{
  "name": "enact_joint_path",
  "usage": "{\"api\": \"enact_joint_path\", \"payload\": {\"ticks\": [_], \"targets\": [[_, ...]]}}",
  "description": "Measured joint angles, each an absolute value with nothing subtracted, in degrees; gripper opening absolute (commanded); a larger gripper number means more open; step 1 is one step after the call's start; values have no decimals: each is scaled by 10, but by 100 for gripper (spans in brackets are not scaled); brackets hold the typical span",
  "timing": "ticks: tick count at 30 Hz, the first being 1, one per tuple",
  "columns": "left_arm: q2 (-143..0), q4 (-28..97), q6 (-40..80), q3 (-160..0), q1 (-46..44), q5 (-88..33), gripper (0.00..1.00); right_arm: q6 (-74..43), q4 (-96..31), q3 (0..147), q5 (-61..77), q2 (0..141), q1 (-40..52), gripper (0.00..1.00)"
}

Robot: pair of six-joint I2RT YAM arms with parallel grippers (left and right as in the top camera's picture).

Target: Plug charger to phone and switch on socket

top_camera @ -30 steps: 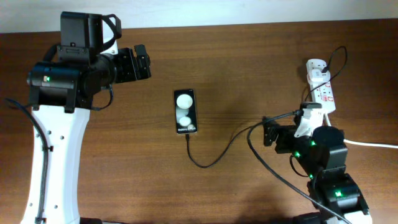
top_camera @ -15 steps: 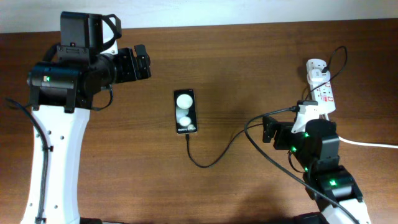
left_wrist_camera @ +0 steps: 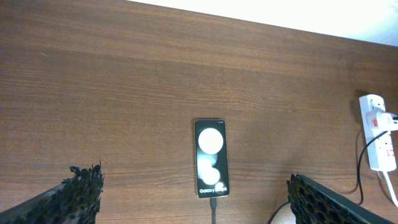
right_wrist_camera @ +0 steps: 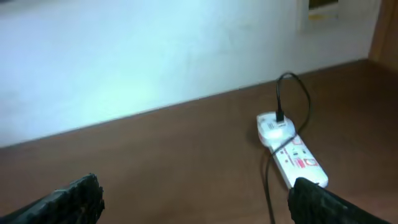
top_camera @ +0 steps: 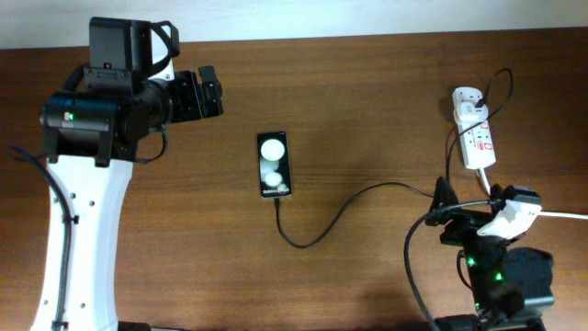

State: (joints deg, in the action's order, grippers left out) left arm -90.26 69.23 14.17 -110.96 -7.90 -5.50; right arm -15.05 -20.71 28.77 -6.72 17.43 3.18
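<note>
Counter (top_camera: 367, 110): dark brown wood-grain surface, grain running left to right in the overhead view. Wall (right_wrist_camera: 155, 56): plain white, meeting the counter's far edge. Blurred rectangular wall fitting (right_wrist_camera: 323, 7), top right of the right wrist view; brown vertical panel (right_wrist_camera: 385, 28) beside it.

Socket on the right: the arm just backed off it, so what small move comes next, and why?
Probably let the right gripper finish pulling back to rest: the charger already meets the phone, and the jaws stand open, empty, clear of the socket. Its switch is too small to read.
</note>
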Motion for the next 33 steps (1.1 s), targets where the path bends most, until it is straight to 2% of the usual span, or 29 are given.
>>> {"api": "enact_joint_path", "payload": {"ticks": [7, 19, 25, 33], "targets": [[-903, 693, 142, -1110, -79, -55, 99, -150, -58, 132, -71, 82, 31, 99], [-903, 692, 142, -1110, -79, -55, 99, -150, -48, 64, -71, 9, 31, 99], [-903, 693, 142, -1110, -79, -55, 99, -151, 3, 10, -71, 9, 31, 99], [-903, 692, 142, -1110, -79, -55, 99, -151, -34, 6, -75, 8, 31, 99]]}}
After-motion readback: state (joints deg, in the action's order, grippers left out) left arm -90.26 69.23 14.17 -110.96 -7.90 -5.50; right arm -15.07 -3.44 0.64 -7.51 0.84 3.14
